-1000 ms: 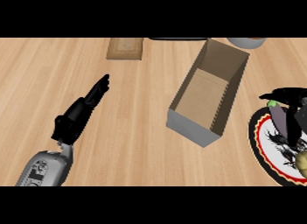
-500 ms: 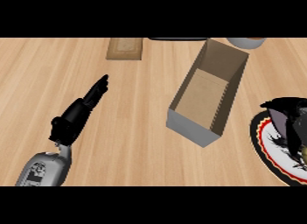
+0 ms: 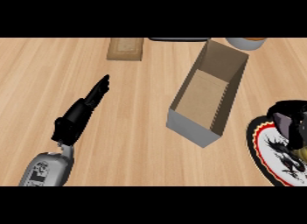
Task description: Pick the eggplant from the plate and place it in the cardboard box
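Note:
The plate (image 3: 266,151), white with a black rim and red zigzag trim, lies at the right edge and is partly cut off. Over it is my right hand (image 3: 292,108), its black fingers curled down round a dark purple eggplant (image 3: 284,124), which is mostly hidden. The open cardboard box (image 3: 191,131) stands just left of the plate and runs toward the far right. I see nothing inside it. On the left, my left hand (image 3: 78,116) hovers over the wood with straight fingers pointing away, holding nothing.
A small wooden board (image 3: 125,48) lies at the far edge, left of the box. A dark flat object (image 3: 178,39) and a grey bowl (image 3: 246,43) sit at the far edge near the box's far end. Bare wooden counter separates my left hand from the box.
My right hand has sunk lower onto the plate and drawn toward the right edge, curling closer over the eggplant. The left hand and the box have not moved.

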`<state>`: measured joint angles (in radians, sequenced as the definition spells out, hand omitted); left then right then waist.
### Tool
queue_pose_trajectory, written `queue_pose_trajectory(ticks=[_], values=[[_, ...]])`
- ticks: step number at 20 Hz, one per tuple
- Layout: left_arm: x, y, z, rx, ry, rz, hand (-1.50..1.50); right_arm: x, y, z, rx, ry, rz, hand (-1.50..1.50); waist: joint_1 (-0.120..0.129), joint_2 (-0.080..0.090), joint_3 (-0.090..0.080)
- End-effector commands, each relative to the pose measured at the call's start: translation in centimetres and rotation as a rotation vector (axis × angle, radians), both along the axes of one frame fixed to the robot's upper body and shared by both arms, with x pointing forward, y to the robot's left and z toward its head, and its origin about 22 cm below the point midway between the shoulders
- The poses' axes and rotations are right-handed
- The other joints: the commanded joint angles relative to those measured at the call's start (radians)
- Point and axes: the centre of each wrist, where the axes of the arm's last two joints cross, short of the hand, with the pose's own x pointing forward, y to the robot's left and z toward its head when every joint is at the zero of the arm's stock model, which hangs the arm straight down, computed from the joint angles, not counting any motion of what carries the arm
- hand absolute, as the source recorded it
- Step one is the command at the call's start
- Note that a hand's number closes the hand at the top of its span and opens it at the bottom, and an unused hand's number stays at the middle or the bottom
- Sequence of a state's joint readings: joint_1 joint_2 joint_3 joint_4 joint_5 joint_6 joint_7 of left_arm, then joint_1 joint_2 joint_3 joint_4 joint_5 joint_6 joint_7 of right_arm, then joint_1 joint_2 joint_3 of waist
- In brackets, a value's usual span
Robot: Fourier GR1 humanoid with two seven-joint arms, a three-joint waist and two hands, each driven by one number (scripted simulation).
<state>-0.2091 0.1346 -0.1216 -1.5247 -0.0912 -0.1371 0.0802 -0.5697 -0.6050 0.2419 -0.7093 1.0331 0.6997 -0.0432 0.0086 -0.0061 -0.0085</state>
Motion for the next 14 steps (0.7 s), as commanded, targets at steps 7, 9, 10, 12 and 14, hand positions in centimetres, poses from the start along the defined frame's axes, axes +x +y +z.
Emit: queue_pose_trajectory(ticks=[7, 9, 10, 12, 14], values=[[-0.1, 0.2, -0.3, -0.008, 0.006, 0.007, 0.00, -0.4, 6.6, -1.1, 0.324, -0.175, 0.536, 1.50, -0.007, -0.001, 0.012], [-0.1, -0.3, -0.6, -0.005, 0.020, -0.003, 0.00, -0.2, 11.7, -0.3, 0.492, -0.283, 0.794, 1.50, 0.005, -0.008, 0.017], [-0.1, -0.2, -0.5, -0.010, 0.022, -0.003, 0.00, -0.2, 13.8, 0.5, 0.576, -0.328, 0.919, 1.50, 0.009, -0.015, 0.018], [-0.4, 0.6, -0.6, -0.002, 0.022, 0.011, 0.00, -1.4, 14.3, 0.6, 0.663, -0.392, 1.088, 1.50, -0.013, -0.016, 0.015], [-0.4, 1.3, -0.5, -0.004, 0.013, 0.043, 0.00, -2.4, 12.0, 1.4, 0.724, -0.488, 1.194, 1.50, -0.050, -0.014, 0.014]])
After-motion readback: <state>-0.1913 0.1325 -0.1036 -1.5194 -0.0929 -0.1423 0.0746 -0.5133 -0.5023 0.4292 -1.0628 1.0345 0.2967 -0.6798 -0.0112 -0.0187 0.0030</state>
